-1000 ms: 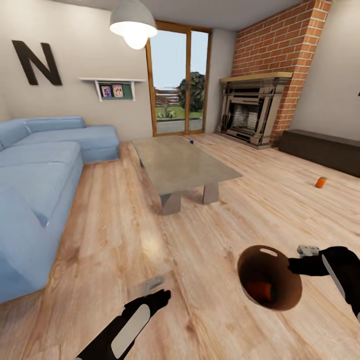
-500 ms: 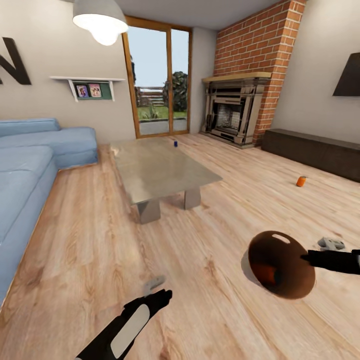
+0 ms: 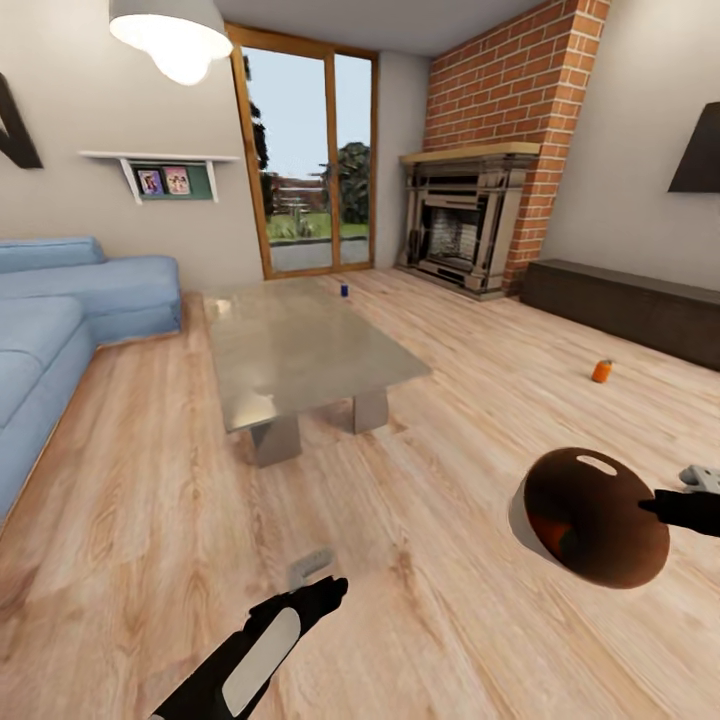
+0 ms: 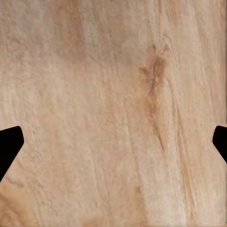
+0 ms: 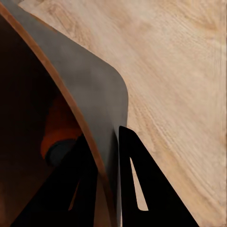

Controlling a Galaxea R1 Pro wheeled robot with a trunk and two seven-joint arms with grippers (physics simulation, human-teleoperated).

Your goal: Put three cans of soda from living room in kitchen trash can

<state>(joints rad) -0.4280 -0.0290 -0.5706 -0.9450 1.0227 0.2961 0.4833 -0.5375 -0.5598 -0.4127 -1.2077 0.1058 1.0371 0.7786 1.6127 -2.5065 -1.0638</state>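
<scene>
Orange can (image 5: 60,135) half-hidden in shadow inside tilted trash can (image 3: 590,520).

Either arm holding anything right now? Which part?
The right gripper holds the trash can by its rim wall, one finger inside and one outside. An orange can lies inside. The left gripper is open and holds nothing.

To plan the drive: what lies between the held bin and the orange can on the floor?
In the head view, only bare plank floor lies between the bin in the right gripper and the orange can.
</scene>
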